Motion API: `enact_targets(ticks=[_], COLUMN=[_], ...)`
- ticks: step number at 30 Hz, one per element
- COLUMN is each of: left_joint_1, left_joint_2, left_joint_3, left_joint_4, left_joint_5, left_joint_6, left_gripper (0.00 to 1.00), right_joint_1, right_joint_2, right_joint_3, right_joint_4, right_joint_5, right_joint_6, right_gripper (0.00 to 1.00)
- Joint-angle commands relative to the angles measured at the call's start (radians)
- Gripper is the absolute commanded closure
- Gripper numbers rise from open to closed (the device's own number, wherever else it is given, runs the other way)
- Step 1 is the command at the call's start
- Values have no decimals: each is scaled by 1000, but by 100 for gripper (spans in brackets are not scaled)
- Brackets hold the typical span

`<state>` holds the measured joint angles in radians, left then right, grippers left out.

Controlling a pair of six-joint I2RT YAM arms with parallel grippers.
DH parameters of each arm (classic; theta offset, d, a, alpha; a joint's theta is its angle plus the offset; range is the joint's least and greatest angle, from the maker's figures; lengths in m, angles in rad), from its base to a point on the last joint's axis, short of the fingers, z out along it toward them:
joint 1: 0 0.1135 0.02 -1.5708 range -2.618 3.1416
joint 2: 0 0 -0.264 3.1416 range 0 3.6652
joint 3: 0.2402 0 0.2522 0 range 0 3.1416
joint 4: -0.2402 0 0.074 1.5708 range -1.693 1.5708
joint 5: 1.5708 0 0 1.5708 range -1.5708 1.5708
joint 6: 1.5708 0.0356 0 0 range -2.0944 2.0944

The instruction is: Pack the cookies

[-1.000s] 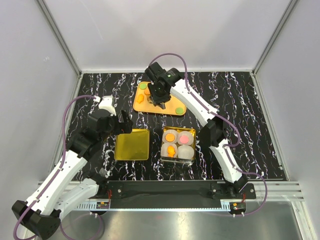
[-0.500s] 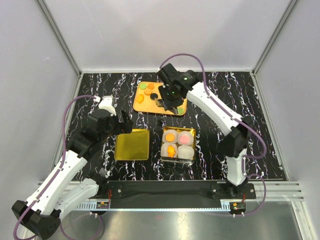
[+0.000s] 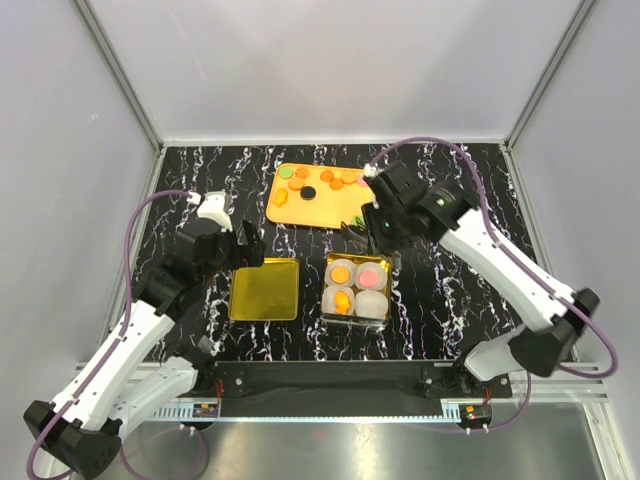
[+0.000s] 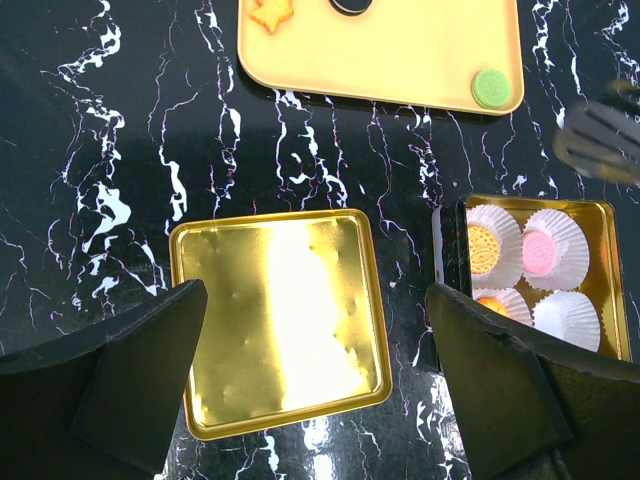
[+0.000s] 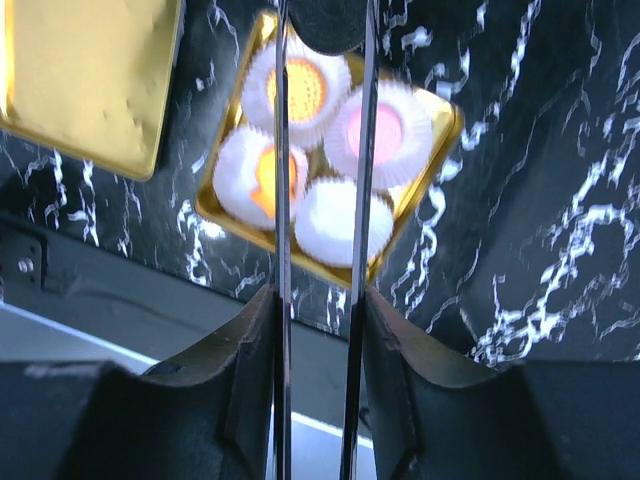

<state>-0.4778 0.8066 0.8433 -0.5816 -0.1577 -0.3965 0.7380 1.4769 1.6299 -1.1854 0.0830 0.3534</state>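
Several cookies (image 3: 327, 177) in orange, green and pink lie on the orange tray (image 3: 330, 208), with a black one (image 3: 308, 192) near the middle and a green one (image 4: 490, 87) at its near corner. The gold box (image 3: 384, 262) holds four white paper cups: two with orange cookies, one with a pink cookie (image 5: 375, 130), one empty (image 5: 340, 220). My right gripper (image 3: 381, 224) (image 5: 320, 295) is shut on metal tongs (image 5: 283, 200) above the box; a dark round thing (image 5: 325, 25) sits at the tongs' tips. My left gripper (image 3: 240, 246) (image 4: 317, 290) is open and empty over the gold lid (image 4: 275, 320).
The gold lid (image 3: 264, 289) lies flat left of the box. The black marble table (image 3: 470, 200) is walled in by white panels. A metal rail (image 3: 400, 385) runs along the near edge.
My right arm has swung with the tongs from over the orange tray to the right and nearer, over the gold box. The left arm has not moved.
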Motion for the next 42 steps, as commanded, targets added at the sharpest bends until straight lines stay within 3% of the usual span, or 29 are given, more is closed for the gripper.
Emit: enact_targets(ticks=[1,7,17,42], left_joint_1=[5,5,5,5], left_joint_2=[-4,-4,0,11], left_joint_3=[2,0,2,0], left_joint_4=[43,45,43,42], left_joint_5=[15,15,15,9], left_joint_6=[-5,-5,-5,-7], left_gripper=[1,1,1,1], right_joint_1=[17,55,119,158], right_joint_2=[-122,-259,-377,-429], right_joint_3=[-83,-246,-375,-533], right_joint_4=[0,-19,-36,0], right_joint_5=[-32,-52,-68,-111], right_joint_6=[53,119,208,237], right_gripper=[62,62,62,61])
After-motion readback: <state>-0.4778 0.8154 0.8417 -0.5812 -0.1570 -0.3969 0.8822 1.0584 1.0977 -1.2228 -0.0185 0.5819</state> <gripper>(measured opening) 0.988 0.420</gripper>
